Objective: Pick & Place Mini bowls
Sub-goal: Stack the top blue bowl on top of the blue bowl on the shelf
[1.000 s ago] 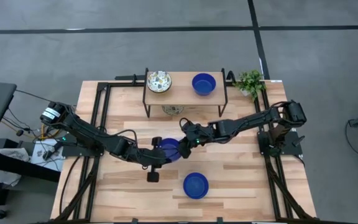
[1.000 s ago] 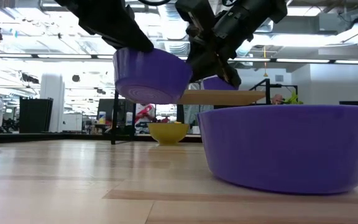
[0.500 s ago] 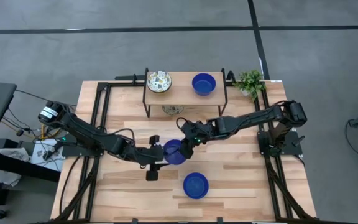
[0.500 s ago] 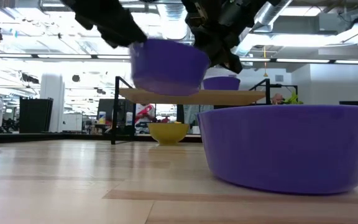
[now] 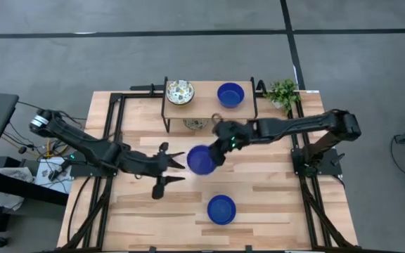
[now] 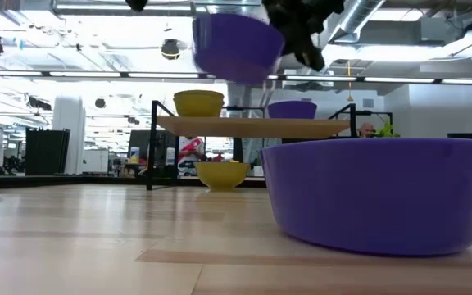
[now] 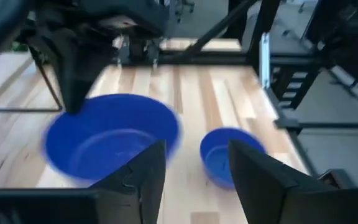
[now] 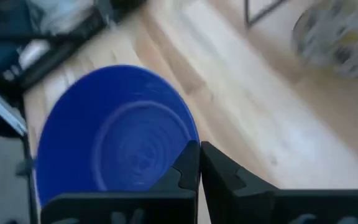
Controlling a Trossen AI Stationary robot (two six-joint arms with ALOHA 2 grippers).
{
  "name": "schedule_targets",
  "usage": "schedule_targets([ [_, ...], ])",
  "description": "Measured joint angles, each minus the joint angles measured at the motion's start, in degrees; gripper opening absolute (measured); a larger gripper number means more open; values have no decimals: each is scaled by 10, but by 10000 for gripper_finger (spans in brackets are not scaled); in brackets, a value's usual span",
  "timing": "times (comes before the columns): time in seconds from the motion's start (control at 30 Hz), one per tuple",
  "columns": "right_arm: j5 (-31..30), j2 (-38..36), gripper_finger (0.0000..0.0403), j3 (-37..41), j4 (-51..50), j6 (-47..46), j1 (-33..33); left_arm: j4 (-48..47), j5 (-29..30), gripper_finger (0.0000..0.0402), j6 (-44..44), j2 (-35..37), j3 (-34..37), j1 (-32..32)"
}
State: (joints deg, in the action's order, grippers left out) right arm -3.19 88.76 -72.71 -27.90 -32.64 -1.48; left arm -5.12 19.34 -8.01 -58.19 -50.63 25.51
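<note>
One blue bowl (image 5: 202, 160) pinched in right tool (image 5: 220, 149), left tool (image 5: 167, 169) released beside it

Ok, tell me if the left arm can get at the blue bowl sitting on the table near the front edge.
Probably yes: the left tool is open and empty, the front blue bowl sits alone on bare table, and the right tool carries its bowl farther back.
</note>
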Motion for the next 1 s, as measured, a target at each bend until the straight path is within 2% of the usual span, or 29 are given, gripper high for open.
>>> schedule_targets([
  [0.2,-14,-73,0,0,-8,3,62,1,-1,166,5,38,6,4],
  [0.5,-17,-157,0,0,-38,2,196,0,21,167,-16,58,68,3],
  [0.8,-16,-159,0,0,-106,19,329,25,47,166,-39,56,83,3],
  [1.0,-11,-146,0,-1,-94,27,377,30,47,166,-41,56,83,2],
])
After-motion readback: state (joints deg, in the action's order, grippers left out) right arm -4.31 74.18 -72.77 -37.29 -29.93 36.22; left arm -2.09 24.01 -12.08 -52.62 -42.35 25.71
